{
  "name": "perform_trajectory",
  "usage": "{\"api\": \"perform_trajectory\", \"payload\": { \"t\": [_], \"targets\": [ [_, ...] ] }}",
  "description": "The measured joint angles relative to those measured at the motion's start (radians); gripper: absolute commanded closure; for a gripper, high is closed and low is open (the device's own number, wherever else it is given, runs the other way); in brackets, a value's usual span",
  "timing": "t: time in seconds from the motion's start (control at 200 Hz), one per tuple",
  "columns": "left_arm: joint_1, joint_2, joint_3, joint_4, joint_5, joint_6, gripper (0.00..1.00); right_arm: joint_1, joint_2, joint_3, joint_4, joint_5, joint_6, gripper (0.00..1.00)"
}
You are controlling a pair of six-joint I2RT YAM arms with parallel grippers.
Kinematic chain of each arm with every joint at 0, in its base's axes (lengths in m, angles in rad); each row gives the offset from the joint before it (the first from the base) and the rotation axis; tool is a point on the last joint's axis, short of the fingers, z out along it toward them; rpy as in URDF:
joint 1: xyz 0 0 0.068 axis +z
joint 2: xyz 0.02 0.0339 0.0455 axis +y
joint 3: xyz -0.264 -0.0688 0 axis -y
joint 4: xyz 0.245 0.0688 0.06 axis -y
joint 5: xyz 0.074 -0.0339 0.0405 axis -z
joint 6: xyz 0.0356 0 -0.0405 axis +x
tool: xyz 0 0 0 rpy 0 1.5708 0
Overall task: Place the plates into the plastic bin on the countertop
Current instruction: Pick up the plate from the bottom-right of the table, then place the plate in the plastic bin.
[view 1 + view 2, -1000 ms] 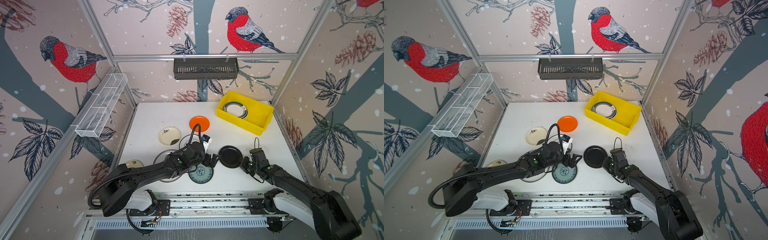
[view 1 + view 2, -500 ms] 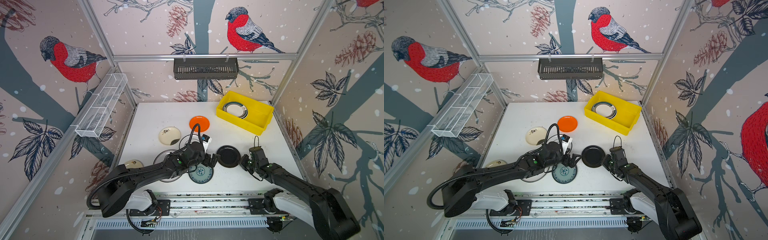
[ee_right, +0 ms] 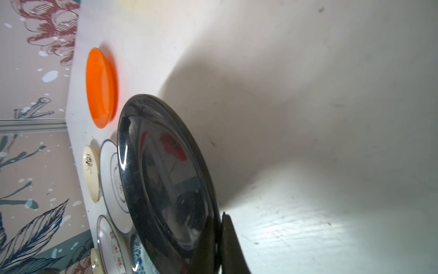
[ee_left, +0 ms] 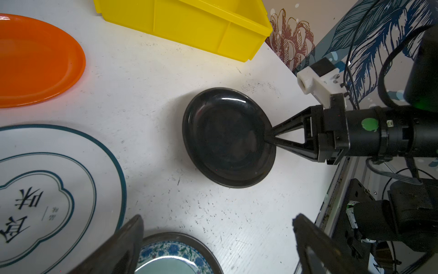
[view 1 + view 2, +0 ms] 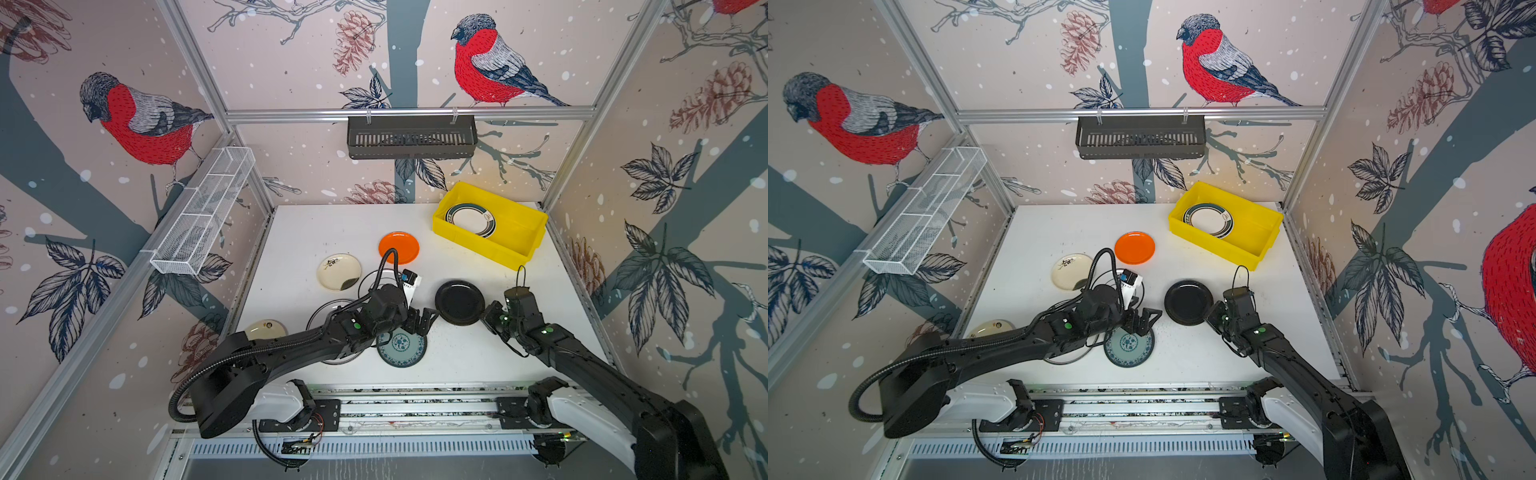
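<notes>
Left wrist view: right gripper (image 4: pixel 269 139) just clamped the rim of the black plate (image 4: pixel 225 137), now lifting it toward the bin (image 4: pixel 189 26); left gripper (image 5: pixel 424 322) gapes empty.

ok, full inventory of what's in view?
table: 1, white, centre
bin: 1, yellow, back right
rimmed plate: 1, white, in bin
orange plate: 1, orange, mid-table
sprig plate: 1, cream, left of orange plate
black plate: 1, black, right of centre
teal plate: 1, teal-patterned, front centre
lettered plate: 1, white, under left arm
floral plate: 1, white, under left arm
edge plate: 1, cream, front-left edge
black basket: 1, black, hung at back
wire basket: 1, white, hung at left
left claw: 1, black, open above teal plate
right claw: 1, black, shut on black plate
</notes>
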Motion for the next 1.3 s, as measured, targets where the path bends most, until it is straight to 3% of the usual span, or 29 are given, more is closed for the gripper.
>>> {"api": "perform_trajectory", "payload": {
  "t": [0.25,0.39,0.575,0.791,1.081,1.301],
  "targets": [
    [0.0,-0.114,-0.034,0.018,-0.031,0.026,0.02,-0.139,-0.016,0.135,-0.007,-0.021,-0.032,1.0],
    [-0.001,-0.158,-0.036,0.017,-0.058,0.051,0.02,-0.206,0.057,0.262,0.007,-0.02,-0.082,1.0],
    [-0.001,-0.176,0.018,-0.034,-0.084,0.088,0.02,-0.304,0.304,0.506,0.03,-0.024,-0.134,1.0],
    [-0.001,-0.205,0.126,-0.148,-0.138,0.153,0.02,-0.323,0.663,0.909,0.013,0.029,-0.219,1.0],
    [-0.001,-0.259,0.145,-0.2,-0.217,0.2,0.02,-0.349,1.063,1.318,-0.09,0.13,-0.29,1.0],
    [0.0,-0.223,0.171,-0.226,-0.253,0.2,0.02,-0.324,1.262,1.484,-0.146,0.13,-0.316,1.0]
  ]
}}
